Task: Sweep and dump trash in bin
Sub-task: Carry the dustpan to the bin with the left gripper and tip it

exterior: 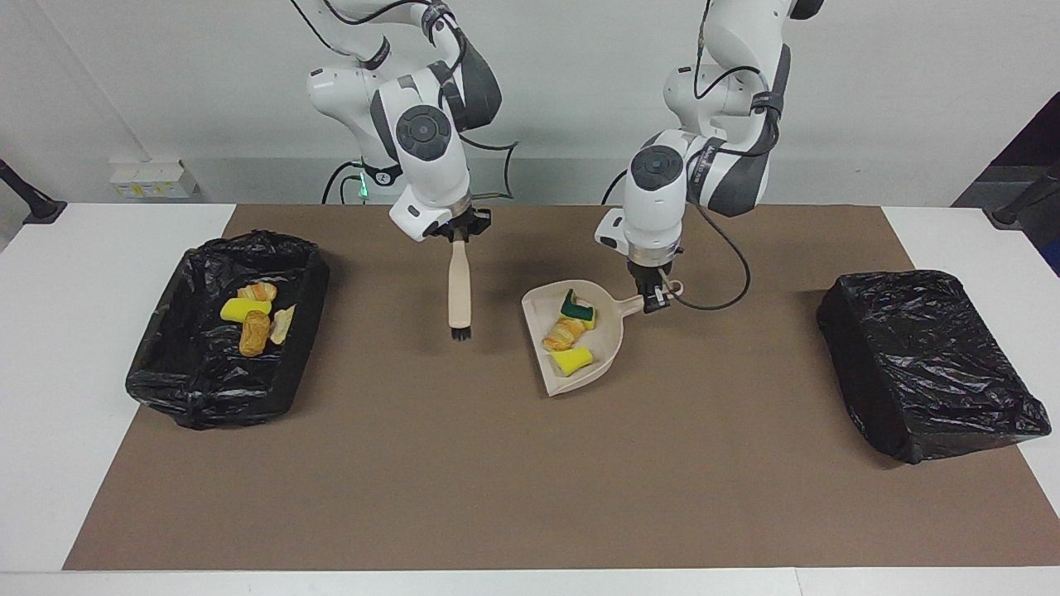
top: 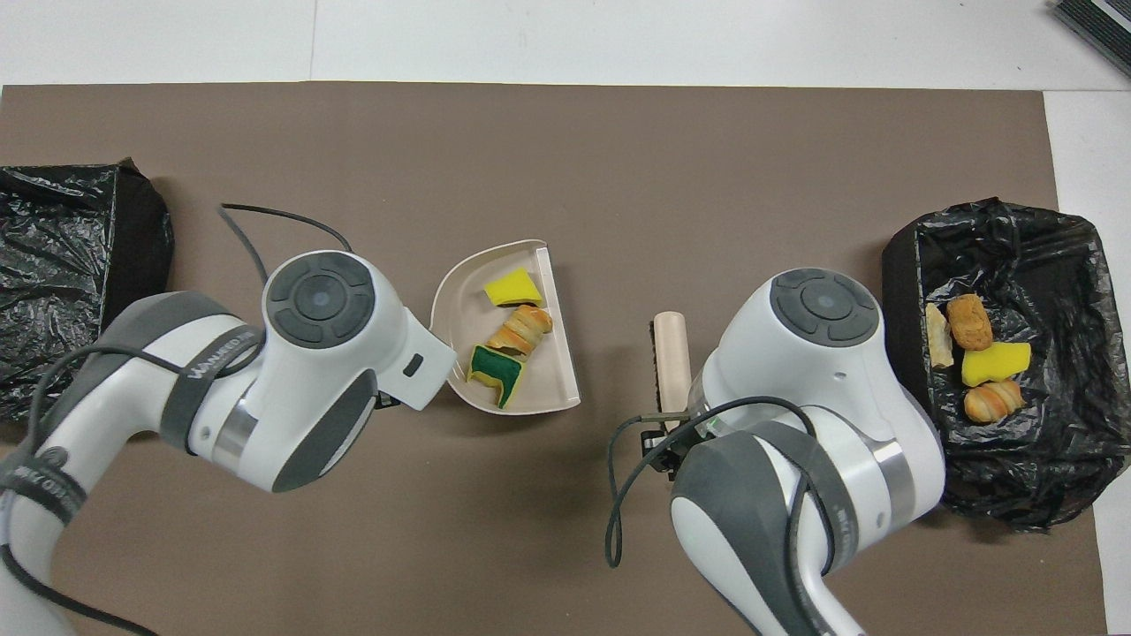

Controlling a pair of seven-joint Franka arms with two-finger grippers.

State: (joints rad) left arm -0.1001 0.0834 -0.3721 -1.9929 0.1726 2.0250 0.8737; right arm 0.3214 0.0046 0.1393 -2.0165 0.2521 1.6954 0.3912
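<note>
Held by its handle in my left gripper (exterior: 654,295), the beige dustpan (exterior: 609,352) carries three scraps near mid-mat: a green-topped sponge (exterior: 577,308), a bread piece (exterior: 563,332) and a yellow sponge (exterior: 572,359). My right gripper (exterior: 458,229) clamps the brush (exterior: 459,290) upright, bristles down. From overhead the arms hide both grips, but four scraps (top: 976,358) show plainly in the black-lined bin (top: 1051,442) at the right arm's edge; a black bag (exterior: 927,364) lies at the left arm's edge.

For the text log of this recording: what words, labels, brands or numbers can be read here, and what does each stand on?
Lettering on the band of the left arm in the overhead view: too blurred to read for certain.
Lettering on the band of the right arm in the overhead view: too small to read.
White box on the wall, facing view: any marks too small to read.
Dustpan, brush, bin: no text.
</note>
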